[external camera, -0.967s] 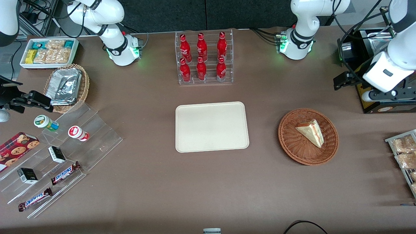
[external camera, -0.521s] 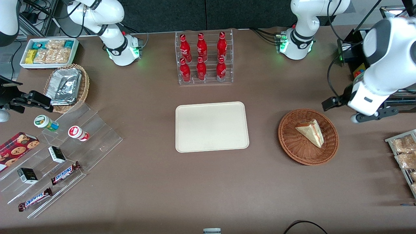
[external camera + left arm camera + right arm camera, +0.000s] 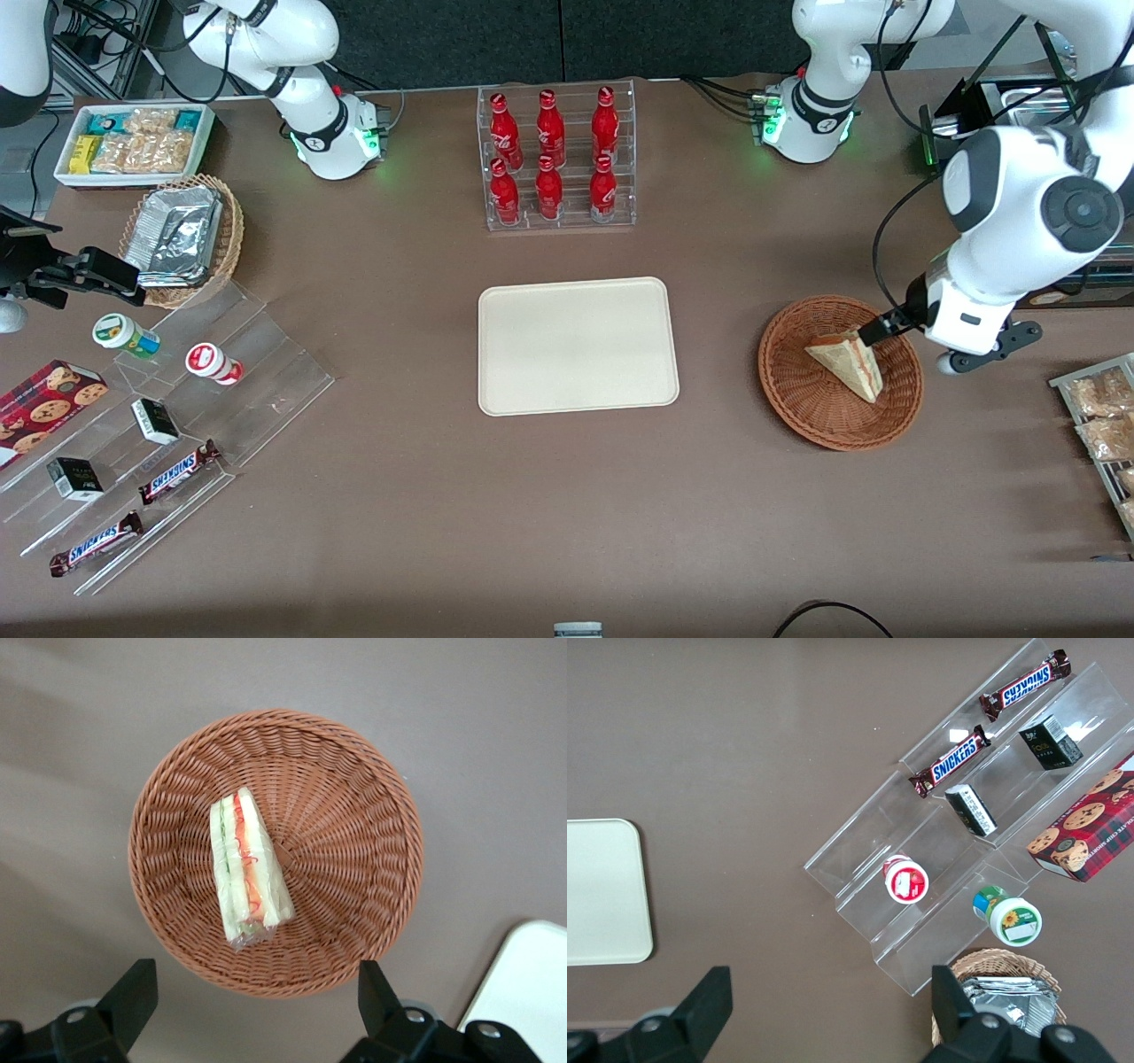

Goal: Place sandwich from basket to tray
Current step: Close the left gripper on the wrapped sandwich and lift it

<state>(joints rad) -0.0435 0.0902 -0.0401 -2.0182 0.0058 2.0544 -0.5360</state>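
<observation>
The sandwich [image 3: 849, 361], a pale bread wedge with red and green filling, lies in the round reddish-brown basket [image 3: 797, 416]. In the left wrist view the sandwich [image 3: 246, 866] rests on its side near the middle of the basket [image 3: 354, 859], filling edge up. My left gripper [image 3: 886, 330] hangs above the basket's rim at the working arm's end, open, nothing between its fingers [image 3: 133, 992]. From the wrist, the gripper [image 3: 255, 997] sits just outside the rim. The cream tray [image 3: 576, 346] lies flat at the table's middle, bare, with a corner of the tray [image 3: 532, 992] visible.
A clear rack of red bottles [image 3: 556, 159] stands farther from the front camera than the tray. Wrapped snacks on a rack [image 3: 1099, 425] lie near the basket at the working arm's end. A black machine [image 3: 1001, 133] stands near the left arm's base.
The left arm has swung down and toward the basket, bringing the open gripper from near the black machine to above the basket's rim. The sandwich has not moved.
</observation>
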